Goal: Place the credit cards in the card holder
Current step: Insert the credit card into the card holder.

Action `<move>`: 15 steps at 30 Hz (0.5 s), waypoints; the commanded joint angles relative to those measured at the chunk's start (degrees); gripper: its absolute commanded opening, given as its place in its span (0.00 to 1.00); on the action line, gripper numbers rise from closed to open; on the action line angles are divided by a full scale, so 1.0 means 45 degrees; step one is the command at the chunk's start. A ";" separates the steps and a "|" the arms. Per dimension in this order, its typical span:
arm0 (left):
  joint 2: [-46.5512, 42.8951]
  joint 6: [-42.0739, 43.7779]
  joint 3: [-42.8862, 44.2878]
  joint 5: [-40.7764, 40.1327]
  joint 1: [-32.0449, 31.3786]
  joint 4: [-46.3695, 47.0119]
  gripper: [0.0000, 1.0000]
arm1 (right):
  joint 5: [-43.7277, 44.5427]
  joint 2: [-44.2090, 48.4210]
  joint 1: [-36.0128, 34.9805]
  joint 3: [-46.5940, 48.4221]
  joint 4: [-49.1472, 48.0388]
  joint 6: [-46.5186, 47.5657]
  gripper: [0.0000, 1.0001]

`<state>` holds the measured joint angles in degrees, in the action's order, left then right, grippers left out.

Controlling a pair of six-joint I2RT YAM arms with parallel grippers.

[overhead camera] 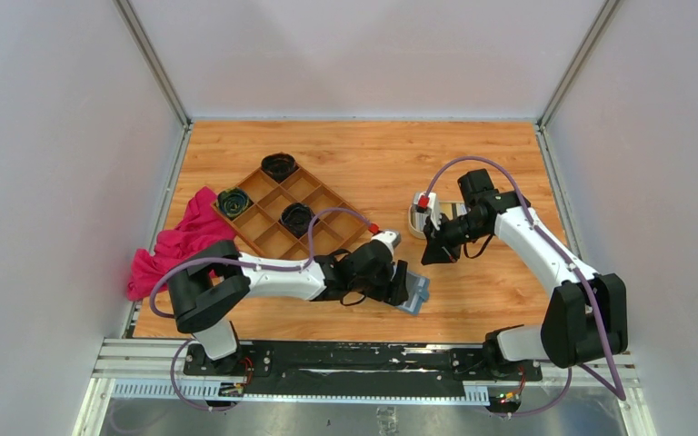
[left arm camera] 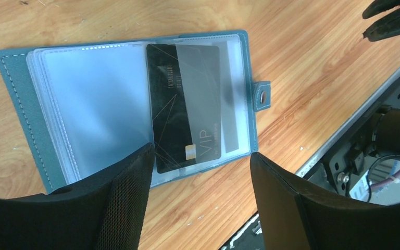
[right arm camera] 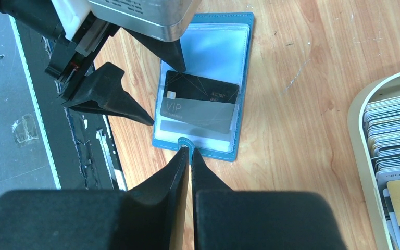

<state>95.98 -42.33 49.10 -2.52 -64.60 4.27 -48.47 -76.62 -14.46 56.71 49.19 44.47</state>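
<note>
The teal card holder (left arm camera: 99,99) lies open on the wooden table, clear sleeves up, snap tab (left arm camera: 262,96) to one side. A dark "VIP" credit card (left arm camera: 182,114) sits partly inside a sleeve. My left gripper (left arm camera: 200,172) is open and empty, its fingers straddling the holder's near edge. In the right wrist view my right gripper (right arm camera: 189,151) is shut and empty, tips just over the snap tab of the card holder (right arm camera: 216,47) and its dark card (right arm camera: 200,104). More credit cards (right arm camera: 396,130) stand stacked in a cream tray (right arm camera: 359,135).
In the top view the card holder (overhead camera: 415,298) lies near the table's front edge, beside the metal rail (overhead camera: 327,359). The cream tray (overhead camera: 415,218) is behind the right gripper (overhead camera: 436,250). A wooden compartment tray (overhead camera: 291,213) and a pink cloth (overhead camera: 182,241) lie at the left.
</note>
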 commanded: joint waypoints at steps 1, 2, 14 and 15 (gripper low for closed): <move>0.0051 -0.0713 -0.0331 0.0776 0.0255 0.0552 0.71 | -0.0167 0.0288 0.0222 -0.0161 0.0202 0.0226 0.09; 0.0024 -0.0814 -0.0412 0.0859 0.0286 0.0635 0.71 | -0.0167 0.0288 0.0239 -0.0177 0.0190 0.0249 0.09; -0.0896 -0.2132 -0.1685 0.1190 0.0625 0.2132 0.79 | -0.0245 0.0332 0.0245 -0.0281 0.0124 0.0314 0.09; -0.0902 -0.2222 -0.1787 0.1262 0.0657 0.2304 0.81 | -0.0245 0.0328 0.0234 -0.0280 0.0134 0.0314 0.09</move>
<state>93.36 -50.02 42.92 2.07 -62.41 11.31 -48.49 -76.60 -14.46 56.27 49.12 44.86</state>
